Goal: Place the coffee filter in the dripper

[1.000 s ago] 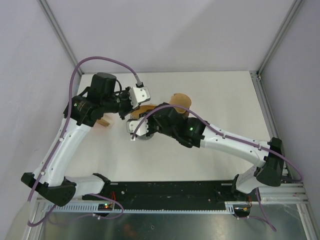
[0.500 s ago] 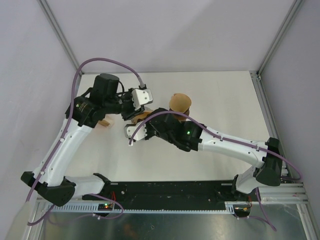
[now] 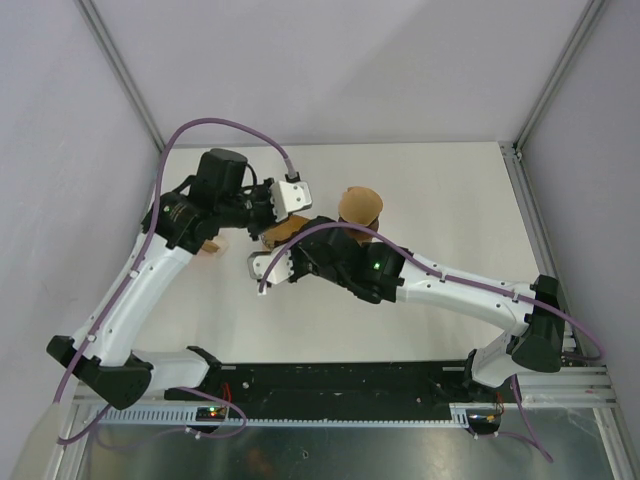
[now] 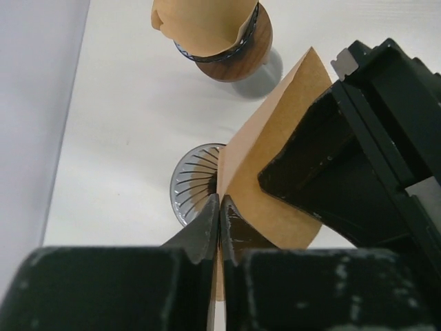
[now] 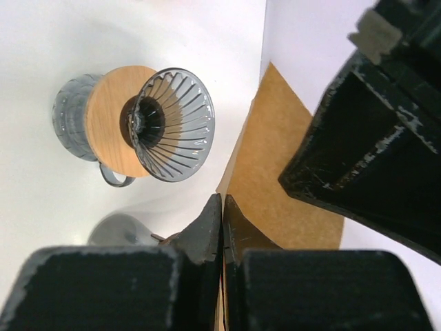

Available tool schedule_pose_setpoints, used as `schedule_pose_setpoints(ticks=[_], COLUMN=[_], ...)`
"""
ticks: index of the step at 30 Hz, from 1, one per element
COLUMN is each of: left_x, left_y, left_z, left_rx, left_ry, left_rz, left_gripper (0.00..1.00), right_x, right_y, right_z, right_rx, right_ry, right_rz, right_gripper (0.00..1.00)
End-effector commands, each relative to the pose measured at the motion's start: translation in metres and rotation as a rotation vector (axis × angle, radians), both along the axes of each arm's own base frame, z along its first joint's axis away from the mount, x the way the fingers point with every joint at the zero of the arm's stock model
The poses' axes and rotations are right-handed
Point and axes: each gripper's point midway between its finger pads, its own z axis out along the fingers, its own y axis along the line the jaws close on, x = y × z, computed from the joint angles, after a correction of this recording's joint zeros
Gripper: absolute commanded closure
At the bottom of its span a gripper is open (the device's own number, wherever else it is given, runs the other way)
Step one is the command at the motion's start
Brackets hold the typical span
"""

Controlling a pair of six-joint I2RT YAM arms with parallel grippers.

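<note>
- The left gripper point(image 4: 219, 207) had its 2 fingers pressed together on the lower edge of the coffee filter point(image 4: 251, 155). The paper was pinched between their tips at the bottom centre of the left wrist view.
- The right gripper point(image 5: 222, 205) was likewise closed, with its 2 fingers clamped on another edge of the same filter at the bottom centre of the right wrist view.
- The filter, a flat folded brown sheet, was held up between both grippers. In the top view it showed as a brown patch just left of centre.
- The dripper point(image 5: 172, 117), a ribbed grey cone with a wooden disc point(image 5: 107, 114) round it, sat on a glass cup point(image 5: 69, 117) in the upper left of the right wrist view.
- The filter hung just right of the dripper in that frame, not inside it.
- An opened filter sat in a second dripper with a wooden collar point(image 4: 238, 62) at the top centre of the left wrist view, apart from the first dripper.
- Everything stood on a white table point(image 3: 450, 200).
</note>
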Motion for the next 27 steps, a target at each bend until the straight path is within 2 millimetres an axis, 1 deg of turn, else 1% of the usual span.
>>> schedule_pose_setpoints(ticks=[1,5,11,14,19,23,27], left_x=[0.010,0.022,0.040,0.043,0.046,0.051,0.055], left_y=[-0.007,0.000,0.009,0.008,0.012,0.018,0.019], left_z=[0.025,0.035,0.052,0.057,0.055,0.061,0.068], left_rx=[-0.044,-0.034,-0.021,-0.029,-0.014,-0.002,-0.014], left_ry=[-0.074,-0.120,-0.201,-0.214,-0.223,-0.253,-0.268], left_rz=[0.012,0.072,0.154,0.161,0.177,0.212,0.234], left_gripper=[0.98,1.00,1.00,1.00,1.00,1.00,1.00], right_x=[-0.010,-0.019,-0.034,-0.039,-0.041,-0.045,-0.048], right_y=[0.002,0.005,0.009,0.011,0.010,0.010,0.010], right_z=[0.017,0.005,-0.001,-0.002,-0.003,-0.006,-0.006], right_rx=[0.042,0.022,0.024,0.031,0.030,0.027,0.032], right_ry=[0.017,0.071,0.147,0.168,0.177,0.198,0.211], right_rz=[0.040,0.078,0.136,0.154,0.157,0.175,0.185], right_gripper=[1.00,1.00,1.00,1.00,1.00,1.00,1.00])
